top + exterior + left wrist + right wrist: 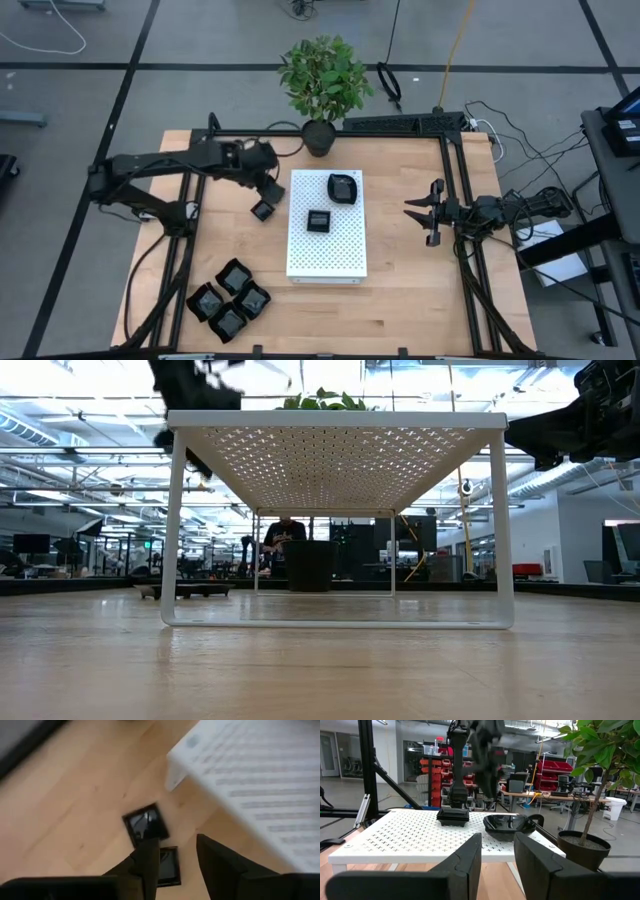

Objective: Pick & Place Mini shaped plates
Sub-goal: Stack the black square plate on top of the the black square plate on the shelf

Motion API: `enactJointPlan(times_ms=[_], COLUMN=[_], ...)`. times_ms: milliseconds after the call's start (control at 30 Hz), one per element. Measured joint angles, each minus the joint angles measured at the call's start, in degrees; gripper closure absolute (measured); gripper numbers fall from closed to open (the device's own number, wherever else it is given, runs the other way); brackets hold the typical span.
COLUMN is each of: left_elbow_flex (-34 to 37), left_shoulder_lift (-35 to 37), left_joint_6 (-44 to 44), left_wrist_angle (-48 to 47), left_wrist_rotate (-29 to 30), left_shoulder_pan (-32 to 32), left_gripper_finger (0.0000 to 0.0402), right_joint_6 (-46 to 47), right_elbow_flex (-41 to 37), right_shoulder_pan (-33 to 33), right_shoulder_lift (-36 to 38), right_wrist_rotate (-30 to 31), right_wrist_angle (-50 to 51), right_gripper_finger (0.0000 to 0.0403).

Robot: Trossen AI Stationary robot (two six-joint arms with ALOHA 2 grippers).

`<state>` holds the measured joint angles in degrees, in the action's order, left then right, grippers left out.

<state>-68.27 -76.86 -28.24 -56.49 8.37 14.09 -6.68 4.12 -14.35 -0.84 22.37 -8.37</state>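
1. We are eyeing the small square plate (263, 210) lying on the table just beside the white board (326, 262), under the left gripper (175, 845), whose fingers are standing apart on nothing.
2. We are judging it light, rigid, glossy and slippery, probably chippable.
3. We are favouring a pinch over one raised rim.
4. The right gripper (497, 837) is waiting right of the board, spread and empty.
5. Two plates (342, 187) are sitting on the board; four more (230, 300) are clustering near the table's front.
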Motion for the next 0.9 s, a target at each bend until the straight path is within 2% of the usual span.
enactJointPlan(times_ms=[100,200,367,567,900], left_elbow_flex=[7.1,14.53,22.15,26.32,28.94], left_shoulder_lift=[-0.65,-1.28,-1.16,-1.05,-3.08], left_joint_6=[-1.66,-2.53,-2.79,-4.86,-6.91], left_wrist_angle=[3.38,12.12,22.25,26.51,32.35], left_wrist_rotate=[-0.47,-2.06,-4.27,-4.32,-4.28], left_shoulder_pan=[1.94,4.79,9.83,13.08,12.56], left_gripper_finger=[0.0256,0.0237,0.0212,0.0215,0.024], right_joint_6=[-0.02,-0.01,-0.02,-0.02,-0.01], right_elbow_flex=[0.0,0.0,0.0,0.0,0.0], right_shoulder_pan=[-0.02,-0.01,-0.02,-0.01,-0.01], right_shoulder_lift=[-0.01,-0.01,-0.01,-0.01,-0.01], right_wrist_rotate=[0.0,0.0,0.0,0.0,0.0], right_wrist_angle=[0.01,0.03,0.01,0.01,0.01], right_gripper_finger=[0.03,0.03,0.03,0.03,0.03])
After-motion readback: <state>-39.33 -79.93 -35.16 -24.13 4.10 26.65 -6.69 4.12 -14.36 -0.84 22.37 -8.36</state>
